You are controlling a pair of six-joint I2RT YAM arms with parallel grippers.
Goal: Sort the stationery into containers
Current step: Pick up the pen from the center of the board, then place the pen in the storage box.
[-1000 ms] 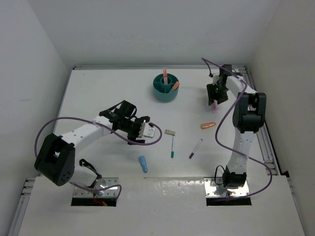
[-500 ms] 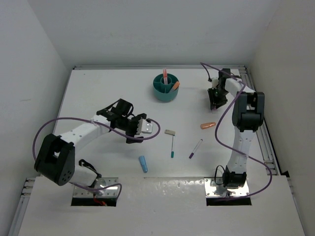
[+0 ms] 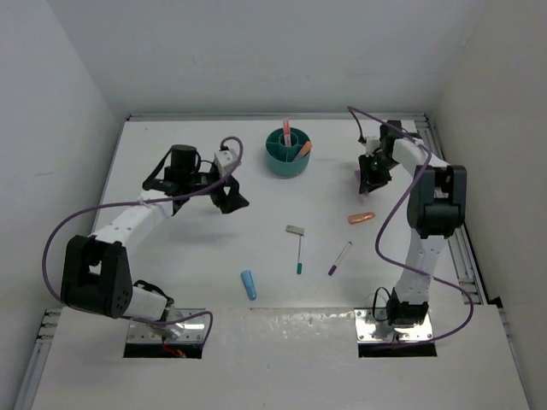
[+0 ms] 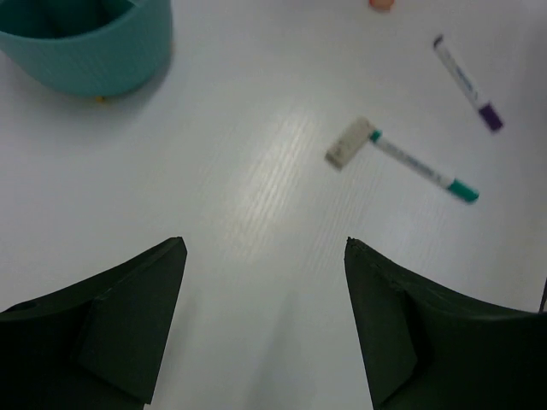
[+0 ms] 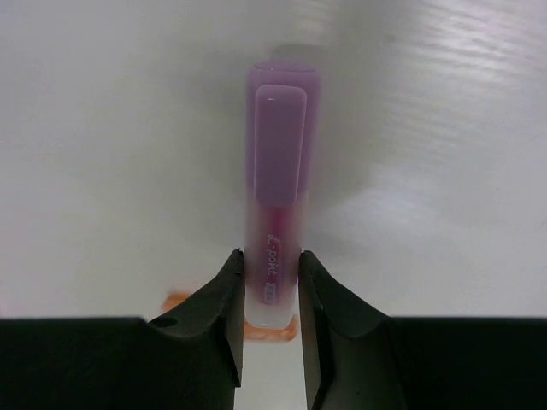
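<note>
Lilac plastic marker (image 5: 280, 162) by right edge of table (image 3: 171, 273): right gripper (image 5: 272, 266) just closed on it | left gripper (image 4: 265, 256) wide, empty | next: round teal cup (image 3: 286, 167).

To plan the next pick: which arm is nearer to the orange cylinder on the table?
Right. The right fingers, holding a lilac marker, are just beyond the orange cylinder; the left fingers are far to its left.

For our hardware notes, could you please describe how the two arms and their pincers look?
The left arm and right arm have white links, black joint housings and a looping purple cable. The left pincer and right pincer each have two dark, wedge-shaped fingers.
</note>
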